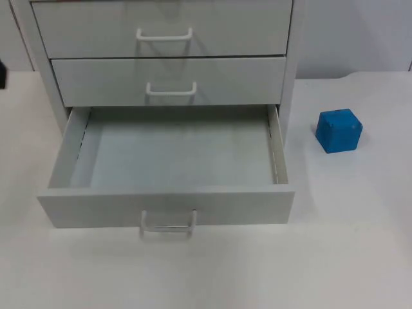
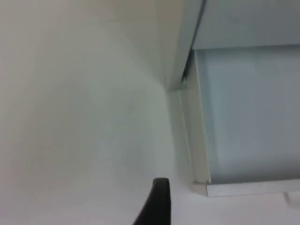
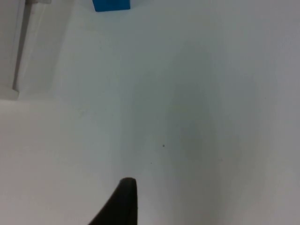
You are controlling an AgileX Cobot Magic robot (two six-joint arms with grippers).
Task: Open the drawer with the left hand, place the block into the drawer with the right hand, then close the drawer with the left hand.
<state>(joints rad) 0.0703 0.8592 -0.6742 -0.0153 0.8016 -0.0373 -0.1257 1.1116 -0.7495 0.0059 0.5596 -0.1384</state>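
The bottom drawer (image 1: 174, 161) is standing open and empty; the blue block (image 1: 338, 131) is waiting on the table (image 1: 360, 244) near its right edge, not yet placed. I cannot tell the jaw state of the left gripper (image 2: 157, 206) or the right gripper (image 3: 119, 204).

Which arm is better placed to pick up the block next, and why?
Right: the blue block sits on the table right of the open bottom drawer, in the right claw's view. The left claw is beside the drawer's left side.

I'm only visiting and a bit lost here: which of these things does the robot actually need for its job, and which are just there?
Needed for the job:
- bottom drawer, pulled open, nothing inside
- blue block, on the table to the drawer's right

Just there:
- two upper drawers, shut
- white table
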